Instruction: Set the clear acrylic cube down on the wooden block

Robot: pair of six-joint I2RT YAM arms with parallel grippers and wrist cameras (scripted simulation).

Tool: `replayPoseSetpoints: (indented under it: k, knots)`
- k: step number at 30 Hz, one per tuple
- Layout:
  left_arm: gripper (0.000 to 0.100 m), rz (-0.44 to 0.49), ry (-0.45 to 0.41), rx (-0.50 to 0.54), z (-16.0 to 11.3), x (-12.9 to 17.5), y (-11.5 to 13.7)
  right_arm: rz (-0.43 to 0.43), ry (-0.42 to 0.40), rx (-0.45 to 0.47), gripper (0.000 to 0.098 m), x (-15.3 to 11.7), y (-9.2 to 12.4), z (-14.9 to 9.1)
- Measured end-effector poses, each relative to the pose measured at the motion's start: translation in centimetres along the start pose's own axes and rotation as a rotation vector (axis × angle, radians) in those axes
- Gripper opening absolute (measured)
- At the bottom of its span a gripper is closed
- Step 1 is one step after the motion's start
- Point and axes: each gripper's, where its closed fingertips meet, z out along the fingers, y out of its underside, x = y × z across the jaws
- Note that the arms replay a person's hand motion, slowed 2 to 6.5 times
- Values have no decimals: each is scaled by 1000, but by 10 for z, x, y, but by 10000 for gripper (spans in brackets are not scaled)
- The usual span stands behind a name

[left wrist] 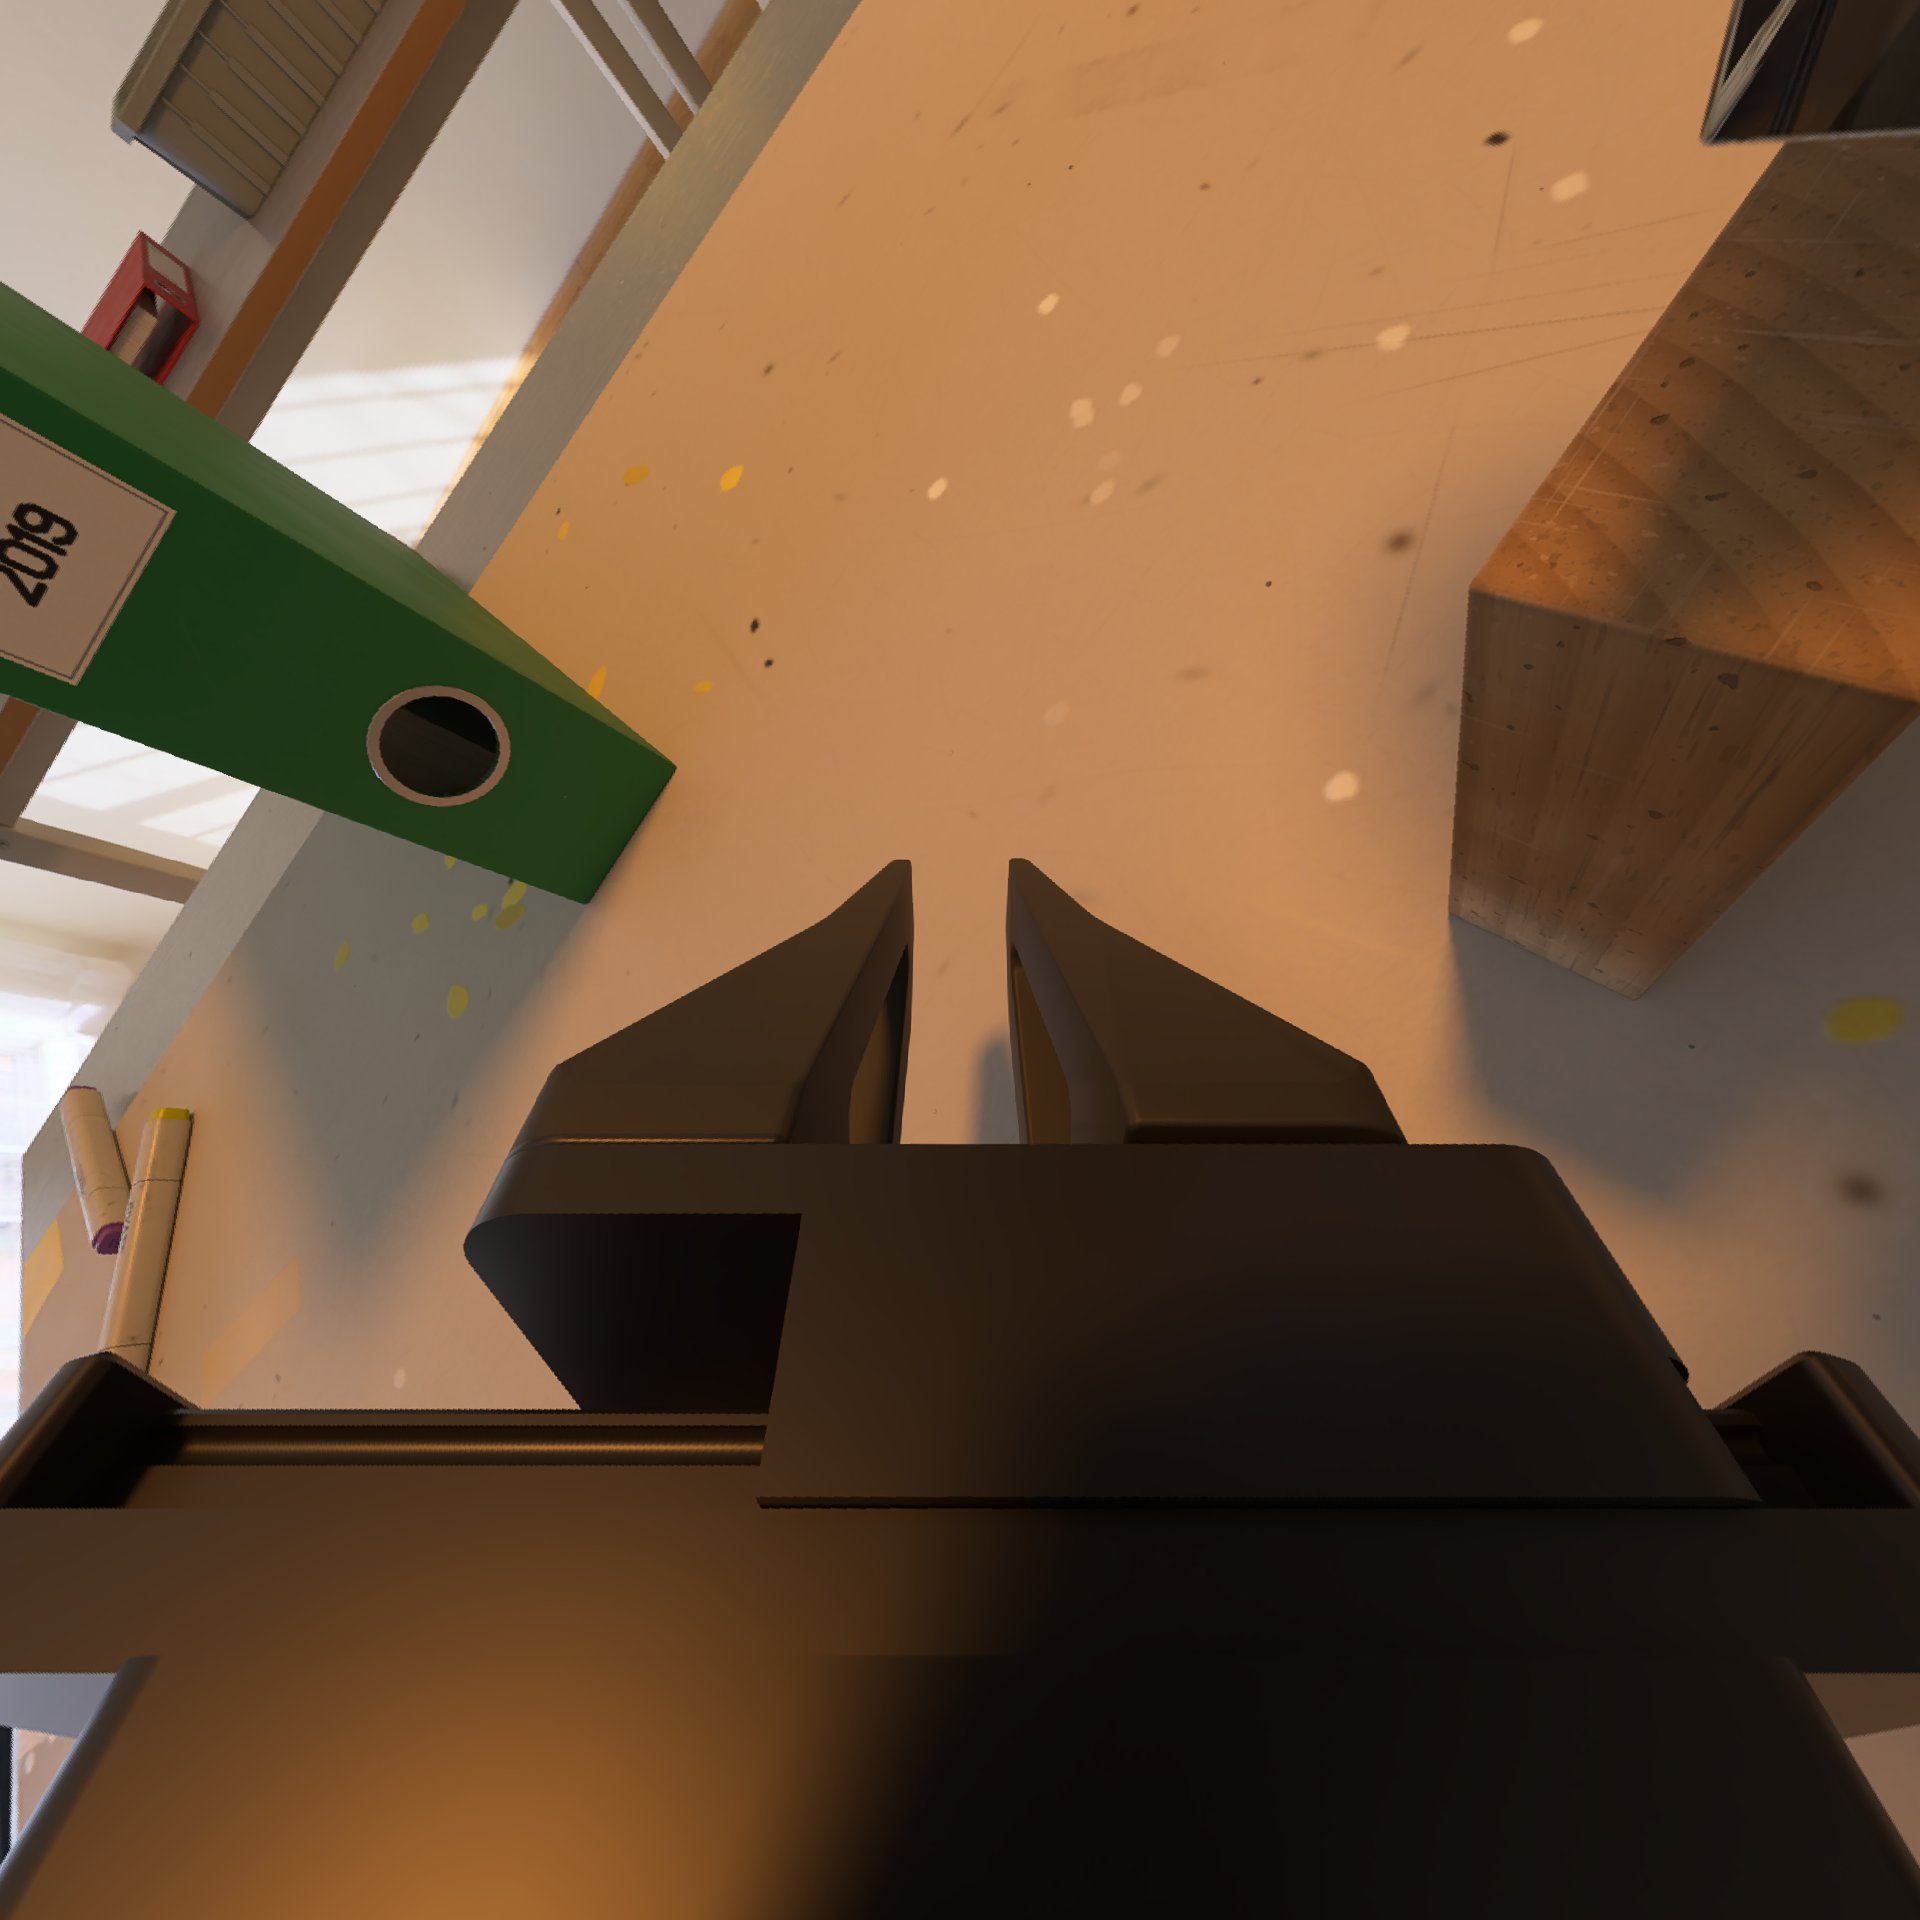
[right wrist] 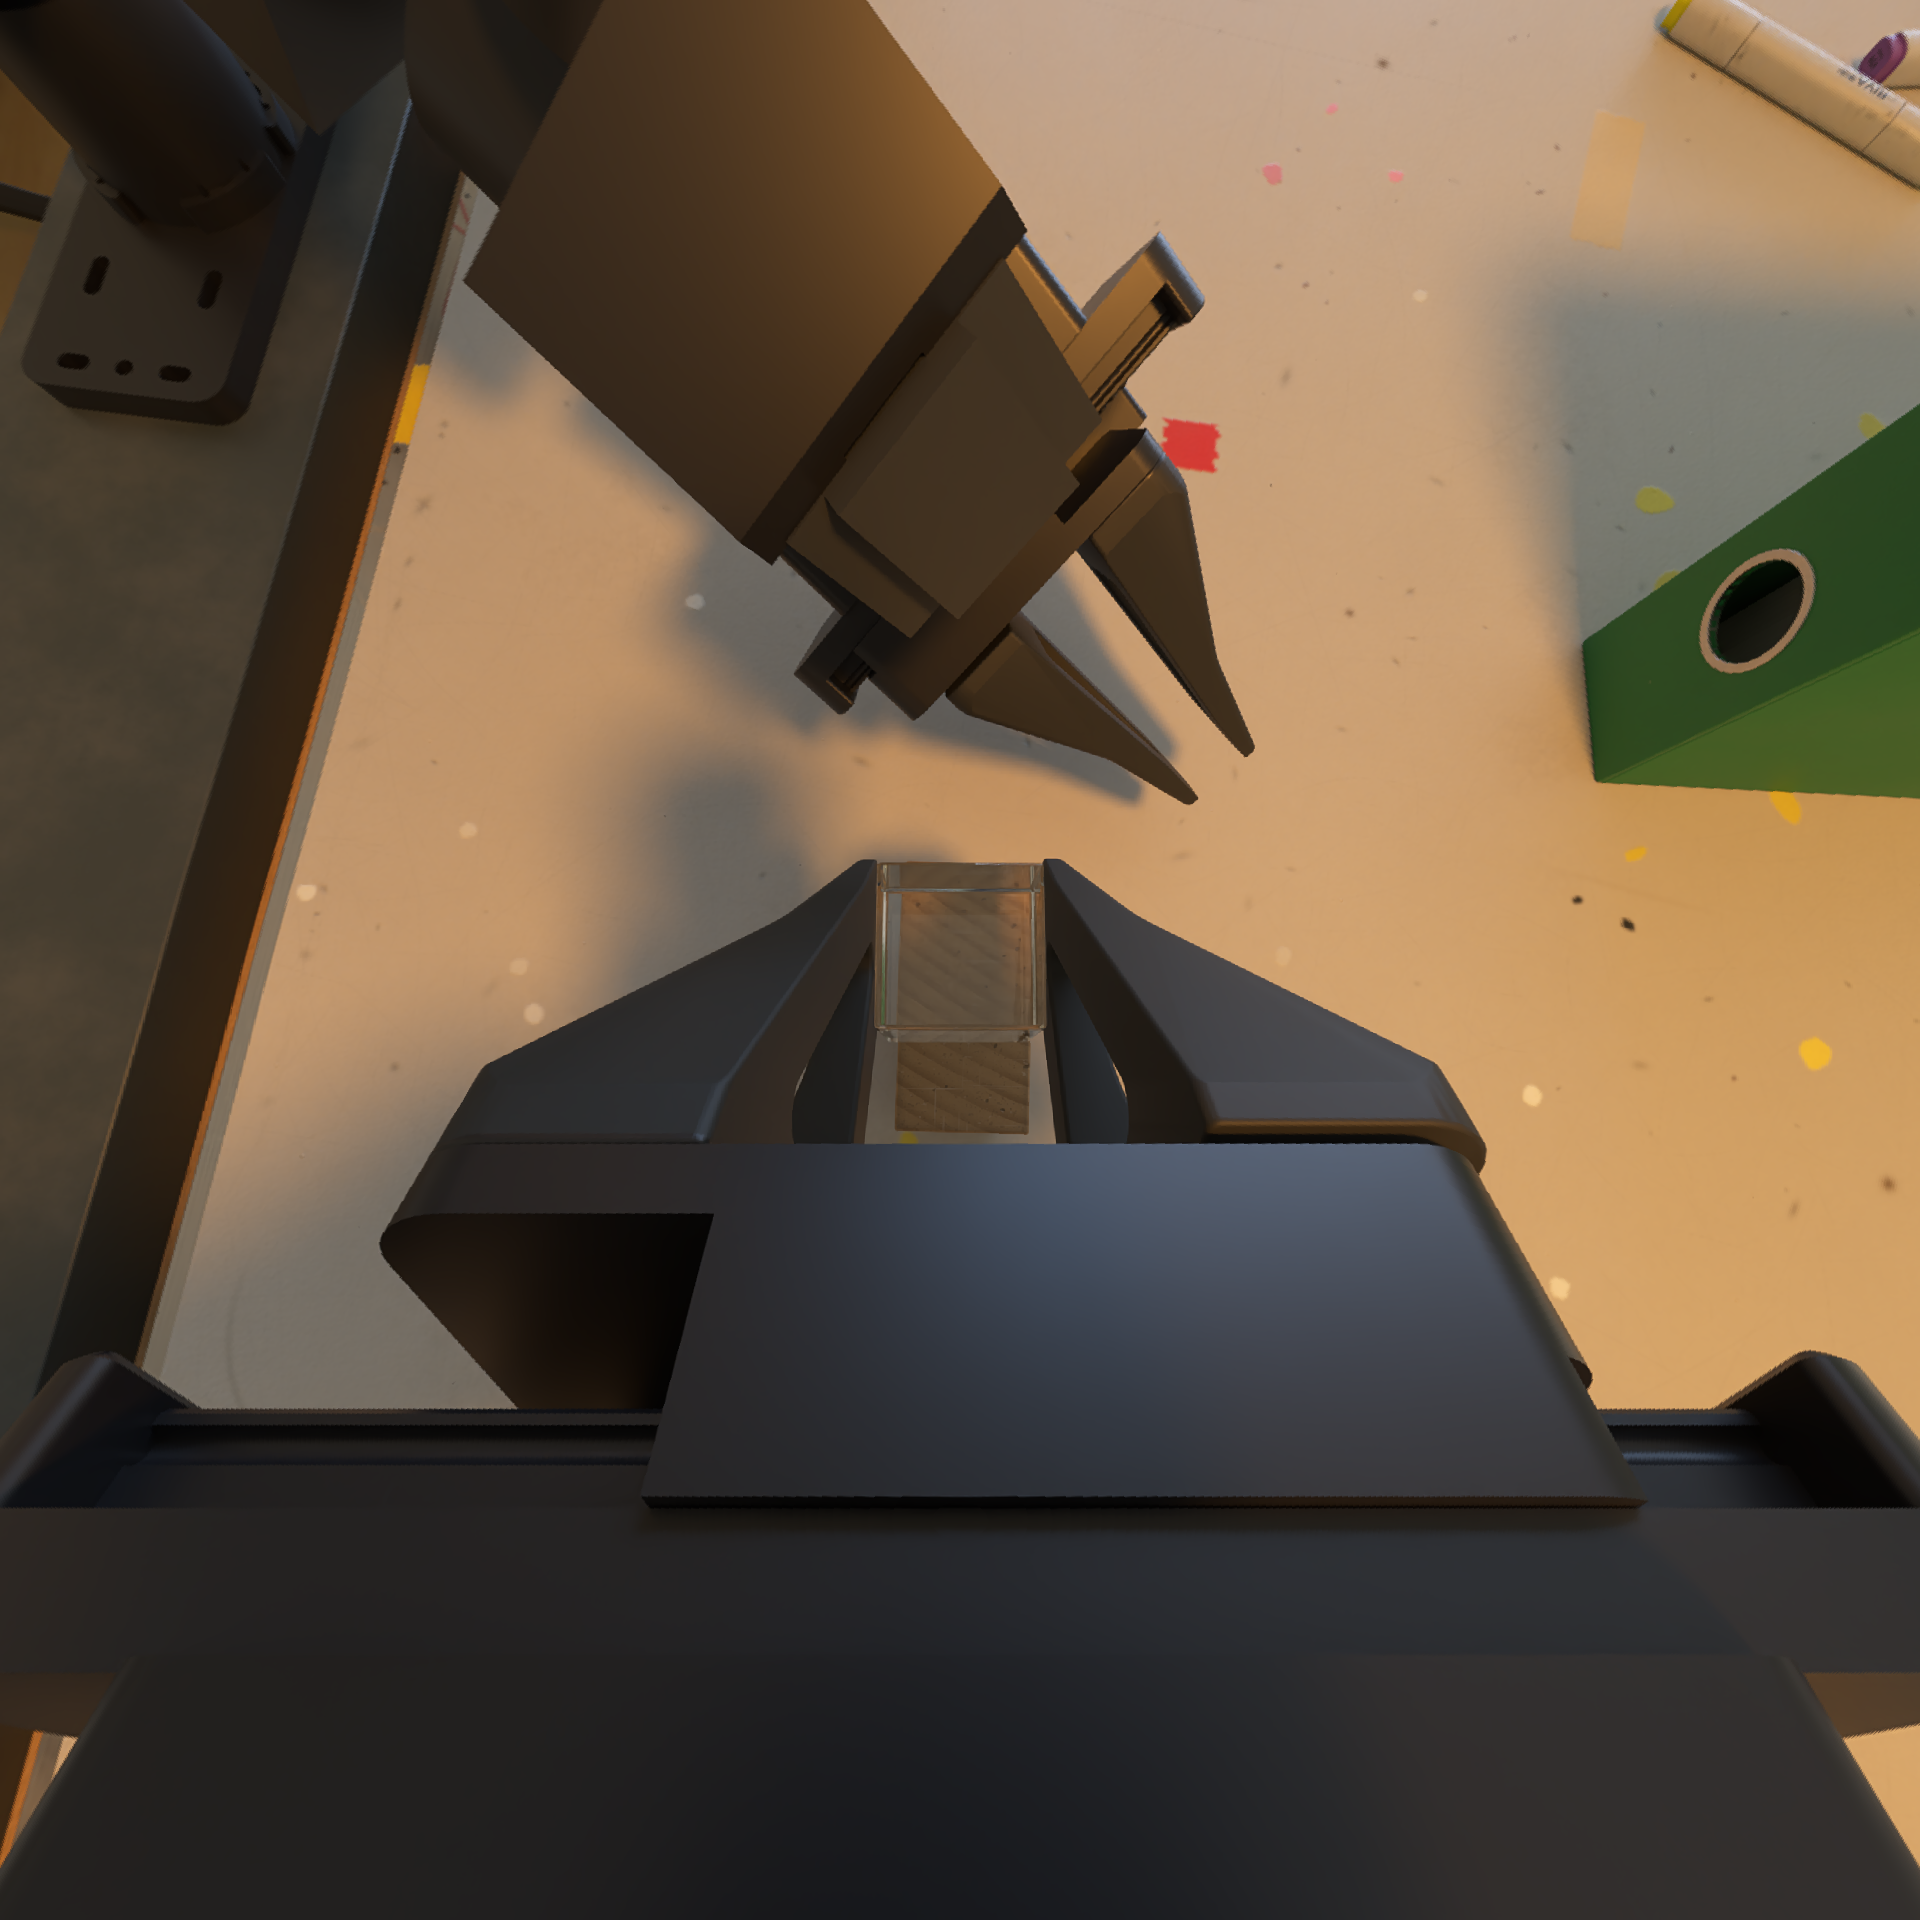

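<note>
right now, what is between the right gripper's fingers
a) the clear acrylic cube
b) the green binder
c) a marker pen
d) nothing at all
a: in the right wrist view the right gripper is shut on the clear acrylic cube, with the wooden block showing below and through it, while the green binder lies apart on the table.

From my right wrist view, the acrylic cube sits between my right hand's fingers, directly over the wooden block. My left hand hangs at 12 o'clock above the bench. The binder lies at 2 o'clock, with 2 markers beyond it.
</note>
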Motion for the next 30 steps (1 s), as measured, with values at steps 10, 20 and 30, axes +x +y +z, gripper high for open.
replayPoseSetpoints:
  k: [10,20,30]
  knots:
    - [152,1,0,0,0,0,0,11,6,-27,256,1,7,5]
    - [153,5,0,0,0,0,0,15,10,-33,256,2,8,5]
    - [153,13,1,0,0,1,0,22,7,-36,256,2,8,6]
